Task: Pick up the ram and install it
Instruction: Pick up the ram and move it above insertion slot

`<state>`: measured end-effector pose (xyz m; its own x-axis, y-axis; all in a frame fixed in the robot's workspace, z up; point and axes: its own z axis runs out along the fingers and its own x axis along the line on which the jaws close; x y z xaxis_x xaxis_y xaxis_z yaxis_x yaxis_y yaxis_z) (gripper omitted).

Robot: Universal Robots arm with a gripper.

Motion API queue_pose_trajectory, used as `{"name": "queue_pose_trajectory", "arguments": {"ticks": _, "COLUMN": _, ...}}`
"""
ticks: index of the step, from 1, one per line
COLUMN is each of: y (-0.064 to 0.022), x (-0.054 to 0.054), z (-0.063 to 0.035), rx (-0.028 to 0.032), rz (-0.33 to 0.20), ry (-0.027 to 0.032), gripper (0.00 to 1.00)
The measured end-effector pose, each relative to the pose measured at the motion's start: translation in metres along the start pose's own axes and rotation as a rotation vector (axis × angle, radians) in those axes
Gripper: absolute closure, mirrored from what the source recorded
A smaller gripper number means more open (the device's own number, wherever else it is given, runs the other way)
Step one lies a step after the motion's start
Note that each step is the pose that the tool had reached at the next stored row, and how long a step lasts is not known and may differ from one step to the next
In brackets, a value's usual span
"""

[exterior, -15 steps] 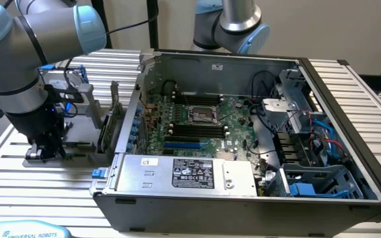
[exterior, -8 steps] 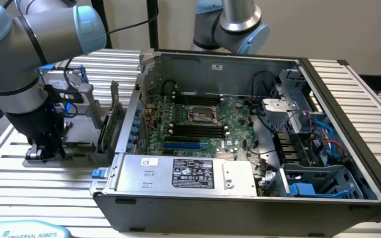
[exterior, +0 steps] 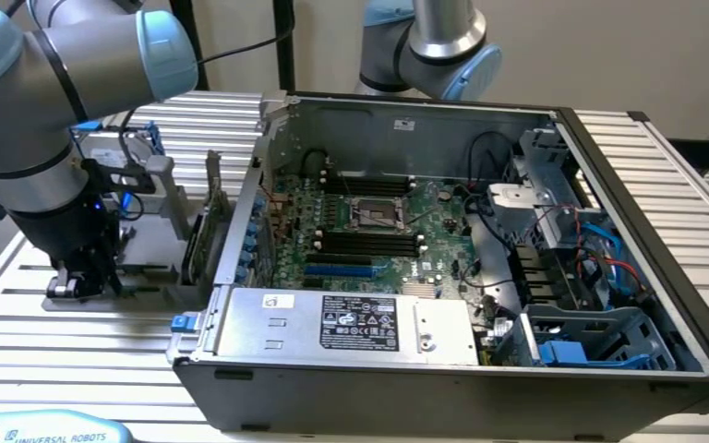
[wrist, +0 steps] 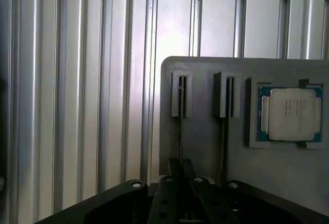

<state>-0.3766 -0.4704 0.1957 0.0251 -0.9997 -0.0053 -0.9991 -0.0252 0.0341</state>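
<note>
The end effector (wrist: 180, 166) was drawn narrow, seemingly pinched on the ram (wrist: 180, 126), which stood on edge in the grey holder (wrist: 203, 142) on the tabletop (exterior: 71, 355), its long axis running straight out between the fingers, at 9 o'clock of the open computer case (exterior: 330, 406).

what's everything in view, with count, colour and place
computer case: one, grey, open, on the slatted table
motherboard: one, green, inside the case
power supply: one, silver, case's near end
expansion card: one, green, upright beside the case, exterior view's left
fixture plate: one, grey, below the gripper
processor chip: one, silver, in a pocket on the plate
other arm: one, grey and blue, behind the case
gripper: one, black, low over the plate
</note>
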Motion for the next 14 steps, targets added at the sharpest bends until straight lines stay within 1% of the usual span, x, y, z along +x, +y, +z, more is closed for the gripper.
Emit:
{"name": "queue_pose_trajectory", "arguments": {"ticks": 3, "y": 0.0, "x": 0.0, "z": -0.0001, "rx": 0.0002, "rz": 0.0, "ry": -0.0003, "gripper": 0.87}}
{"name": "queue_pose_trajectory", "arguments": {"ticks": 6, "y": 0.0001, "x": 0.0, "z": -0.0028, "rx": -0.0001, "rz": 0.0, "ry": -0.0013, "gripper": 0.87}}
{"name": "queue_pose_trajectory", "arguments": {"ticks": 10, "y": 0.0004, "x": 0.0, "z": -0.0107, "rx": -0.0002, "rz": 0.0, "ry": -0.0042, "gripper": 0.87}}
{"name": "queue_pose_trajectory", "arguments": {"ticks": 14, "y": 0.0008, "x": 0.0, "z": -0.0232, "rx": -0.0006, "rz": 0.0, "ry": -0.0066, "gripper": 0.87}}
